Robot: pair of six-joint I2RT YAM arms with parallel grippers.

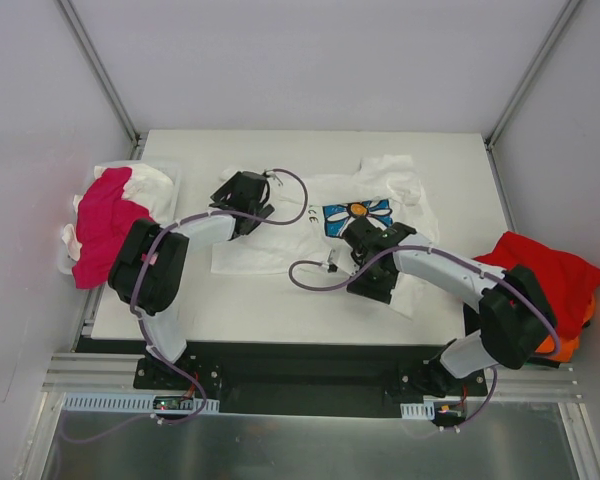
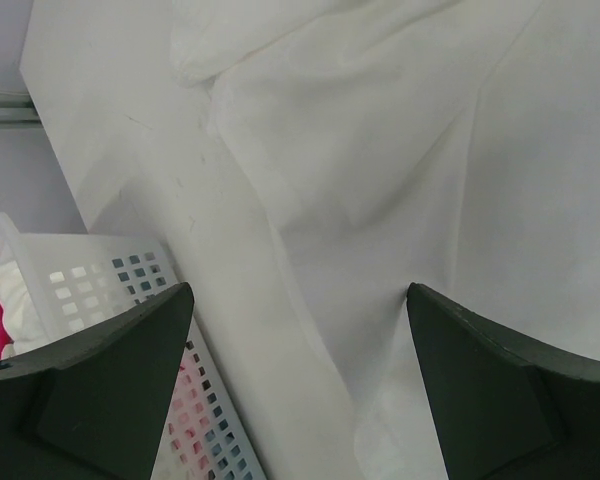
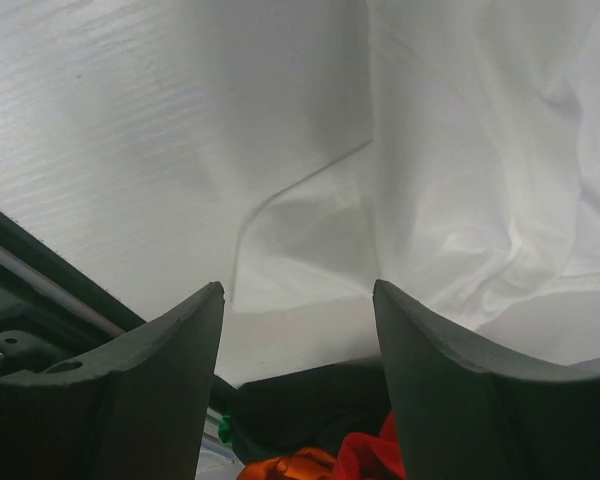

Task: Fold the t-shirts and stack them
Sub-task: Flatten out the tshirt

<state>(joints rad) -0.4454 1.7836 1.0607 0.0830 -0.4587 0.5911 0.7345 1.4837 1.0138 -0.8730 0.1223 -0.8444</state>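
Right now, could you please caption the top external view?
Open left pincer and open right pincer over the white daisy-print t-shirt; pink t-shirt left, red t-shirt right.

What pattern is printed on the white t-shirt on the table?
The white t-shirt shows a white daisy with an orange centre on a blue background; clearest in the top external view.

A white t-shirt (image 1: 280, 248) is spread front up over the middle of the table (image 1: 180, 300), wrinkled throughout and bunched at its far right corner. A white daisy print (image 1: 358, 212) with an orange centre on a blue background is shown on the chest; a few small letters are seen beside it, too small to be read. A magenta-pink t-shirt (image 1: 102, 228) is heaped at the table's left edge, on crumpled white cloth (image 1: 152, 182). A red t-shirt (image 1: 545, 268) is piled at the right edge, with orange cloth (image 1: 568, 345) seen beneath it.
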